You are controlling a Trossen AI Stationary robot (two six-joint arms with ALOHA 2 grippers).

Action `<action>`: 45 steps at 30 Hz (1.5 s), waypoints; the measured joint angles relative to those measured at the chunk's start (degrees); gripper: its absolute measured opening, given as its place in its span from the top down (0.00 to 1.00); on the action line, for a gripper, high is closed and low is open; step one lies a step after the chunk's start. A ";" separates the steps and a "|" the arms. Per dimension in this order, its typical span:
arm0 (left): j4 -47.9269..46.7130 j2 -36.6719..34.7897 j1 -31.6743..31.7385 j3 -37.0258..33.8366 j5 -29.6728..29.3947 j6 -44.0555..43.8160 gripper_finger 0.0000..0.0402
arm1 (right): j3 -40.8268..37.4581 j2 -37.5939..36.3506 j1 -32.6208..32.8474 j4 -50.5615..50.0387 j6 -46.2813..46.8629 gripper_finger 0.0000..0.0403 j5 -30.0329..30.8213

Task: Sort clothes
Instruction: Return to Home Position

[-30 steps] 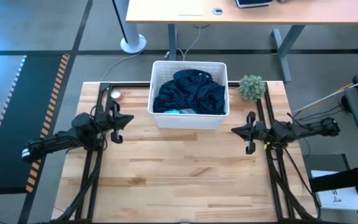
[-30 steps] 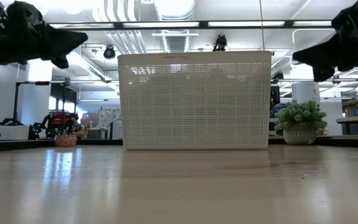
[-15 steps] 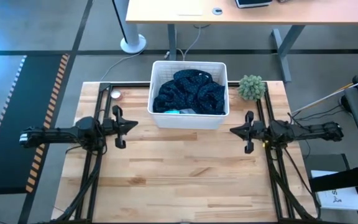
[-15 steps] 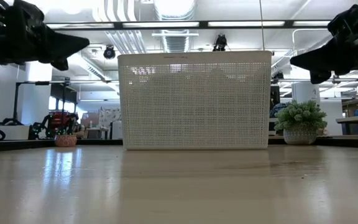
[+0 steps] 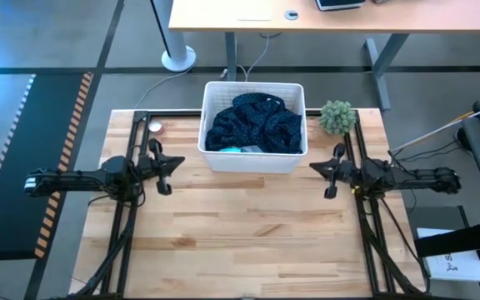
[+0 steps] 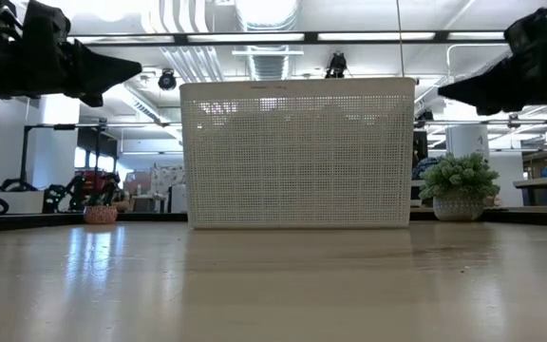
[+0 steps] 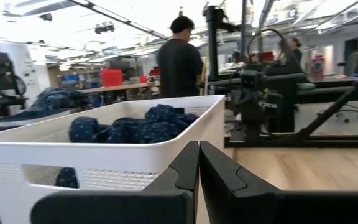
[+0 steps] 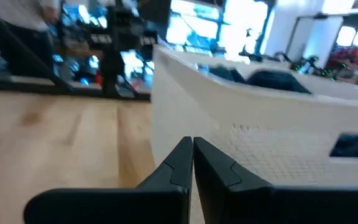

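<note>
The clothes lie piled in a white basket (image 5: 253, 158) at the table's far middle. A navy garment with small dots (image 5: 257, 122) is on top, with a bit of teal (image 5: 232, 149) at the near wall. The navy cloth also shows in the left wrist view (image 7: 132, 127). My left gripper (image 5: 171, 164) is shut and empty. It hovers above the table left of the basket and points toward it. My right gripper (image 5: 314, 169) is shut and empty. It hovers right of the basket and points toward it. Both are above table level in the low view, my left gripper (image 6: 137, 68) and my right gripper (image 6: 442, 87).
A small fuzzy green plant (image 5: 337, 117) stands at the far right, beside the basket. A small round thing (image 5: 154, 127) lies at the far left. Bare wood (image 5: 248, 225) stretches from the basket to the near edge. A person (image 7: 179, 53) stands in the room beyond.
My left arm has swung from slanting to level, and its gripper has gone a little toward the basket. My right gripper has shifted slightly toward the far edge. Both have stayed shut, and the clothes have not moved.
</note>
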 joint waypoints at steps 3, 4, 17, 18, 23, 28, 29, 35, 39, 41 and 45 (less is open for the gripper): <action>0.10 0.25 0.02 0.00 -1.00 -0.52 1.00 | 0.00 0.52 -0.57 0.02 -0.66 1.00 0.39; 0.07 0.49 0.00 0.00 -1.17 -0.76 1.00 | 0.00 0.54 -0.60 0.06 -0.96 1.00 0.53; 0.04 3.96 0.00 0.02 -1.33 -0.56 1.00 | -0.02 2.54 -0.53 0.06 1.94 1.00 0.60; -0.01 4.31 0.00 0.06 -1.33 -0.59 1.00 | -0.02 2.62 -0.53 0.04 2.43 1.00 0.60; 0.28 6.16 0.00 0.94 -2.12 -0.35 1.00 | -0.02 2.64 -0.53 0.04 2.69 1.00 0.60; 0.52 7.42 0.00 2.33 -2.60 -0.22 1.00 | -0.04 2.71 -0.53 0.04 2.73 1.00 0.60; 0.53 7.63 0.01 2.58 -2.62 -0.22 1.00 | -0.04 2.71 -0.53 0.04 2.73 1.00 0.60; 0.51 8.88 0.02 4.01 -2.66 -0.35 1.00 | -0.04 2.71 -0.53 0.04 2.73 1.00 0.60; 0.55 9.64 0.00 4.46 -2.68 0.04 1.00 | -0.04 2.71 -0.53 0.04 2.70 1.00 0.60; 0.52 9.94 0.02 4.48 -2.68 0.07 1.00 | -0.04 2.71 -0.53 0.04 2.72 1.00 0.60; 0.52 10.62 0.02 4.48 -2.68 0.15 1.00 | -0.07 2.71 -0.53 0.04 2.70 1.00 0.60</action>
